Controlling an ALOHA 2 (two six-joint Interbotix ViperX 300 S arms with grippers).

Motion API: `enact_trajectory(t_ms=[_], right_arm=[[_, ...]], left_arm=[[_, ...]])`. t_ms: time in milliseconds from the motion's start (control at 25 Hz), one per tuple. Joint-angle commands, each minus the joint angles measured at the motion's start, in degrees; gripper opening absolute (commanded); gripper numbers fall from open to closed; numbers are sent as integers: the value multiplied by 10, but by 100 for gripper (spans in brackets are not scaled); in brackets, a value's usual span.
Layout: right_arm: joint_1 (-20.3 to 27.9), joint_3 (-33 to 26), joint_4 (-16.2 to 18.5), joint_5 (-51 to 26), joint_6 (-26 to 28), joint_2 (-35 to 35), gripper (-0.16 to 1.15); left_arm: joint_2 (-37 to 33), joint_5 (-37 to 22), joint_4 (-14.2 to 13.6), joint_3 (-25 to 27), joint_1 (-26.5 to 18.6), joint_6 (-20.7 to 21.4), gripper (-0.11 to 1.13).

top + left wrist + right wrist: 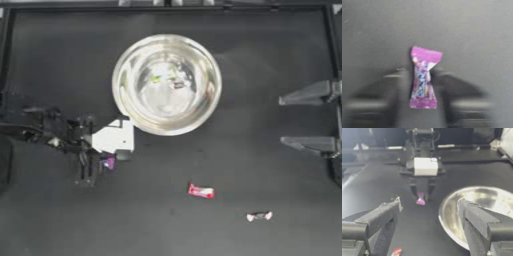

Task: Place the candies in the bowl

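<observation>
The shiny silver bowl (167, 84) stands at the table's middle back, and inside it lie a green candy (157, 78) and a silvery-white candy (178, 84). Left of and in front of the bowl, my left gripper (97, 167) is closing around a purple candy (107, 162), which stands lengthwise between the jaws (422, 80). Out on the bare table toward the front rest a red-pink candy (201, 191) and a second silvery-white candy (259, 216). At the right side my right gripper (282, 121) is parked, open and holding nothing.
The right wrist view looks across the table at the left gripper (422, 194) with the purple candy (420, 200) and the bowl's rim (442, 213). A dark frame (167, 8) runs along the table's back edge.
</observation>
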State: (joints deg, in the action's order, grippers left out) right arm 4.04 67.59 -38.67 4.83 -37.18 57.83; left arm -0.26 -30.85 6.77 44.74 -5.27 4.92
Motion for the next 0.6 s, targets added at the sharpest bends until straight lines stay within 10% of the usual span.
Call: enact_trajectory(t_ms=[40, 600], right_arm=[[0, -2, -4, 2, 1, 9, 98], [-1, -1, -6, 1, 0, 9, 98]], left_arm=[[-7, -6, 1, -7, 4, -1, 37], [-54, -16, -6, -32, 18, 2, 29]])
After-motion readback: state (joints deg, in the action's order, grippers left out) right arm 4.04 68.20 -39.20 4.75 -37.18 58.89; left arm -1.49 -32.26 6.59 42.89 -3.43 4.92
